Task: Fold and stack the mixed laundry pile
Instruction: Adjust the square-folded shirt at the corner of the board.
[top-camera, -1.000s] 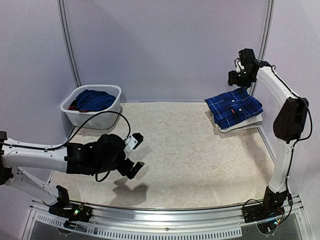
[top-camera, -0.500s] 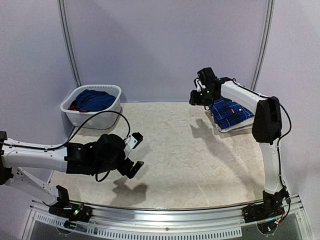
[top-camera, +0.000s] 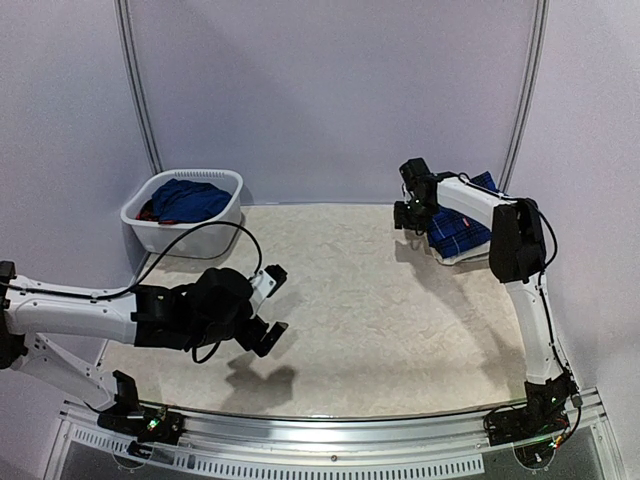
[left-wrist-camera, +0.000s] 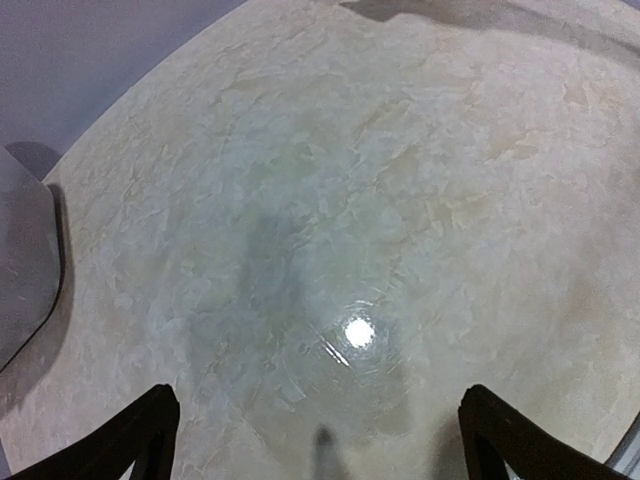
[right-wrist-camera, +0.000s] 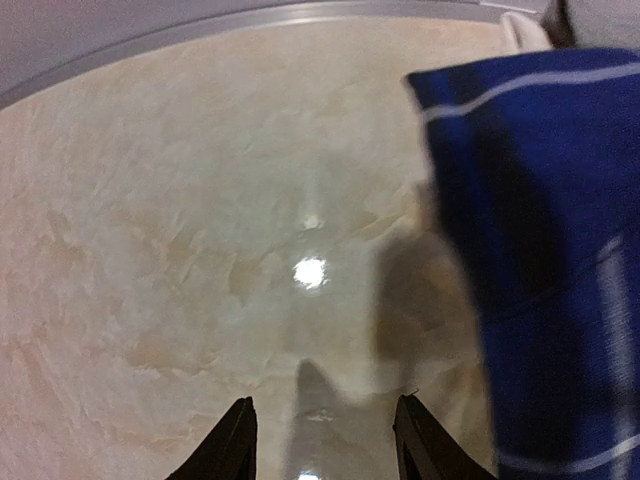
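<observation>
**Two arms over the desk, laundry split between basket and far-right stack**

Overhead view. I see the left hand (top-camera: 274, 305) hovering above the near-left part of the desk (top-camera: 350, 320), its two fingers spread to their widest with nothing between them. The right arm reaches to the far right, and the right hand (top-camera: 408, 214) hangs just beside the left edge of a folded navy plaid shirt (top-camera: 455, 236). That shirt lies on a folded white garment (top-camera: 456, 258) near the back wall; the arm's forearm hides part of both. At far left stands a white basket (top-camera: 188, 236) holding a solid blue piece (top-camera: 190, 198), with a bit of red cloth (top-camera: 147, 212) at its left rim. Basket and stack sit well apart.

Left wrist view. Here I can also confirm the gap: both fingertips sit at the bottom corners, with bare marbled desk and a lamp glare between them. No cloth appears in this view.

Right wrist view. The right hand's fingers stand partly apart over bare desk, gripping nothing. The shirt fills the right side, its thin white lines clear, just right of the right-hand finger and not touching it. A sliver of white cloth shows at the top right corner.
</observation>
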